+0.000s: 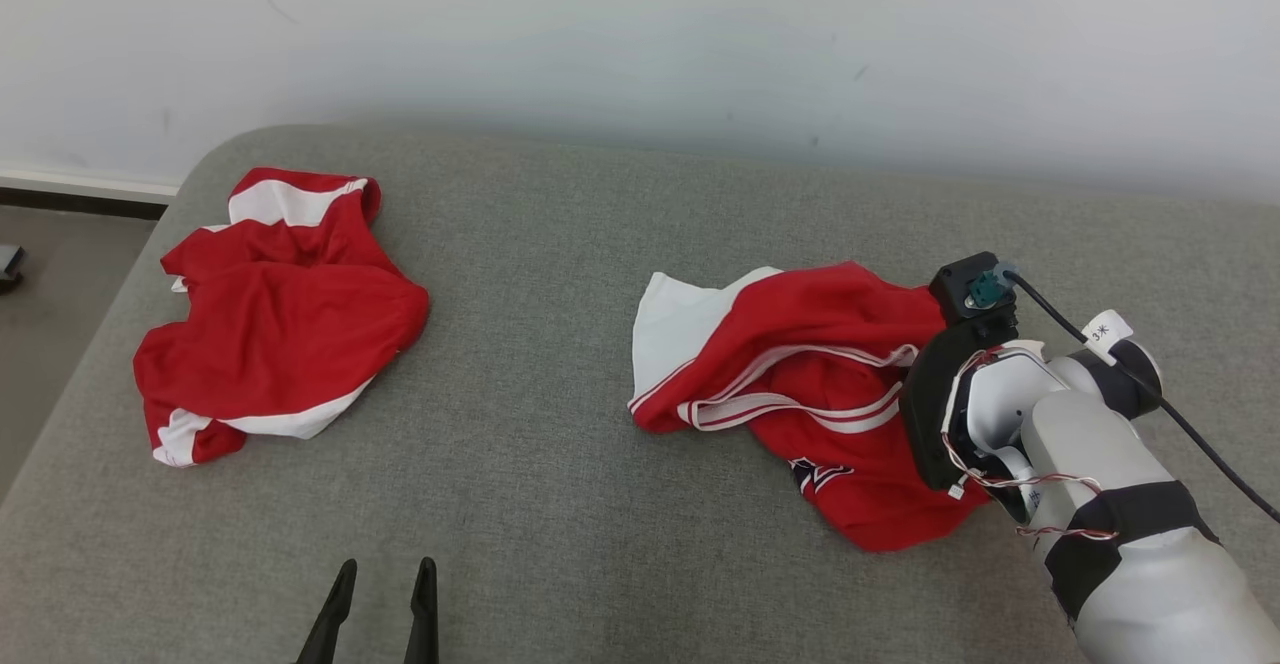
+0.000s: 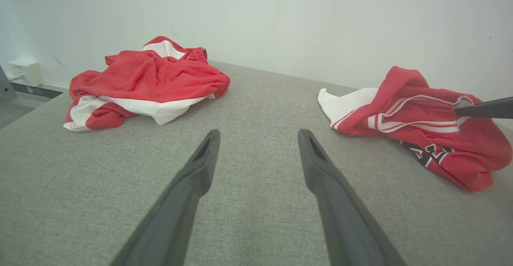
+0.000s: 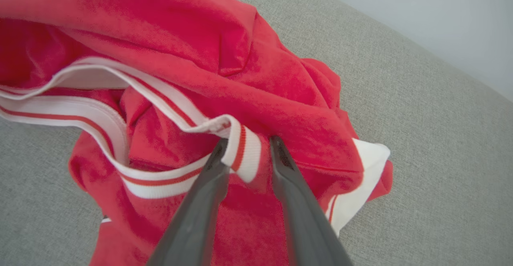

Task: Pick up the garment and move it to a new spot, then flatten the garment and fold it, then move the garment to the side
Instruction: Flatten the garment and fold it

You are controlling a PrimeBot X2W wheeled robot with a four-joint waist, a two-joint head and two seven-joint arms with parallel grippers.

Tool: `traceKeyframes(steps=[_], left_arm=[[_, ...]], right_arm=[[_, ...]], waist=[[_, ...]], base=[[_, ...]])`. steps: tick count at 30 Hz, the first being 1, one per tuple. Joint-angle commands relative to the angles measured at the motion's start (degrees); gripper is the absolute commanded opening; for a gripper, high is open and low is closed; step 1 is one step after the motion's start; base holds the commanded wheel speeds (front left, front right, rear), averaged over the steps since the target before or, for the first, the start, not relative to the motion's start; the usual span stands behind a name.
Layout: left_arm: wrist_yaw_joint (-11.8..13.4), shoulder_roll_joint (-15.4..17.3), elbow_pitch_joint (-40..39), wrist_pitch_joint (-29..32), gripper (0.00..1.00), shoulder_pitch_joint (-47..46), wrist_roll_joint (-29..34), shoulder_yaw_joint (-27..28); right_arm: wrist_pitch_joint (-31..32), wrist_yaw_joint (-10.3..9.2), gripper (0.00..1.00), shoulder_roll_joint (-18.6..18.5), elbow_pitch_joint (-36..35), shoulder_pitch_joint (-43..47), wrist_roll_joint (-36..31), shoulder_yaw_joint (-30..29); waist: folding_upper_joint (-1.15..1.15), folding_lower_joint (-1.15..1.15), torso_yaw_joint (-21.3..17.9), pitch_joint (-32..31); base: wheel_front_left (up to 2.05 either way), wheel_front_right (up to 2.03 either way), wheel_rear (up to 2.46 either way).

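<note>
Right arm (image 1: 1090, 444): glossy pale-grey shells, black band (image 1: 1130, 529) round forearm, black wrist block (image 1: 950, 289) with teal connector (image 1: 986, 288), black cable (image 1: 1200, 434) with white tag (image 1: 1106, 329), loose red/white twisted wires (image 1: 1000, 481); left tool (image 1: 388, 569) and right tool (image 3: 248, 142): two long dark tapered fingers each.

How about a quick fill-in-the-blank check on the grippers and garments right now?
1. The right gripper straddles the striped trim of the jersey, which lies on the robot's ____ side.
2. The left gripper is open and holds ____.
3. Counting the other garment, the cushion carries ____ red garments.
Missing words: right; nothing; two.
</note>
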Motion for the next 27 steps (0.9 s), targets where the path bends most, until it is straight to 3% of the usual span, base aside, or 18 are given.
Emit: traceKeyframes(steps=[1, 10, 21, 27], left_arm=[[0.0, 0.1, 0.1, -0.2, 1.00, -0.5, -0.3, 0.3], [0.0, 0.0, -0.2, -0.2, 1.00, 0.7, 0.0, 1.0], [0.0, -0.1, -0.9, -0.2, 1.00, 1.2, 0.4, 2.2], [0.0, -0.3, -1.1, -0.2, 1.00, 0.2, 0.5, 1.9]], right_arm=[[-0.8, 0.03, 0.00, -0.4, -0.2, 0.3, 0.8, 0.7], [-4.6, 0.03, 0.00, 0.2, -4.2, -1.2, 4.9, 4.0], [-9.1, 0.03, 0.00, 7.3, -19.6, -8.7, 21.1, 6.9], [-14.3, 0.03, 0.00, 9.0, -24.5, -16.2, 29.6, 8.1]], waist=[[-0.01, -0.01, -0.1, -0.2], [-0.01, -0.01, -1.0, -2.2], [-0.01, -0.01, -2.6, -3.6], [-0.01, -0.01, -3.0, -3.0]], base=[[0.00, 0.00, 0.00], [0.00, 0.00, 0.00], [0.00, 0.00, 0.00], [0.00, 0.00, 0.00]])
